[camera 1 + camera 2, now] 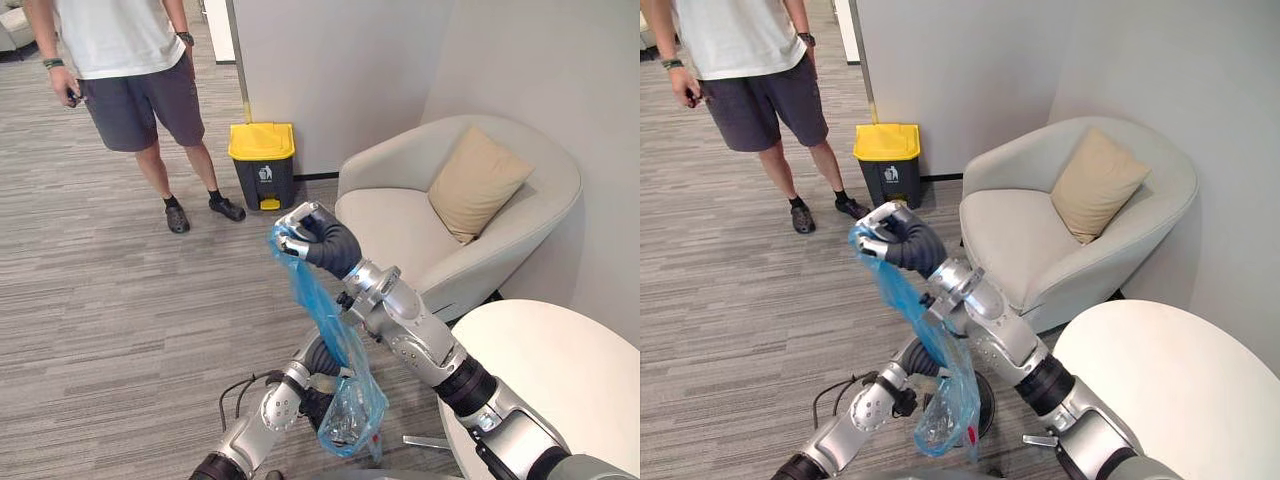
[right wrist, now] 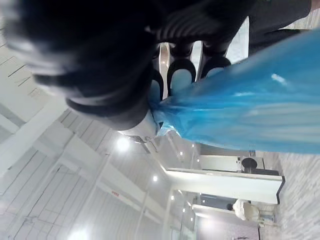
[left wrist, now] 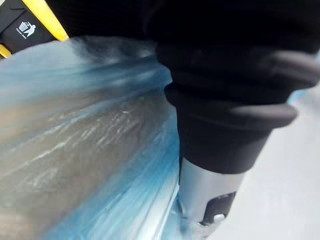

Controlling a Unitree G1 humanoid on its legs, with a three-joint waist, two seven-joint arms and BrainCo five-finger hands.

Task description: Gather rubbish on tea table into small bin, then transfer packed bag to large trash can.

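right hand (image 1: 316, 236) raised in front of the body, fingers (image 2: 181, 75) curled tight and clamped on the gathered neck of a blue plastic bag (image 1: 315, 305). bag hanging straight down from that grip, stretched thin along its upper length, swollen at the bottom. inside the swollen part, crumpled clear rubbish (image 1: 350, 418) with a small patch of red beside it. bag clear of the carpet (image 1: 110, 300), off the tabletop (image 1: 560, 370), and well apart from the trash can (image 1: 262, 165).

left hand (image 1: 320, 357) low down, tucked behind the hanging bag near its lower half, hidden by the blue film; open or closed: cannot tell. in the left wrist view, blue film (image 3: 90, 140) pressed close against the dark ribbed cover, with a corner of the can's yellow lid beyond.

trash can dark with a yellow lid, lid down, set against the wall (image 1: 330, 70). just to its left, a person (image 1: 125, 60) in a white shirt, dark shorts and dark shoes, standing on the grey striped carpet. to the right of the can, a cream armchair (image 1: 400, 235) with a tan cushion (image 1: 478, 182) leaning upright against its back. white round tabletop at the lower right, beside the armchair, under the right arm.
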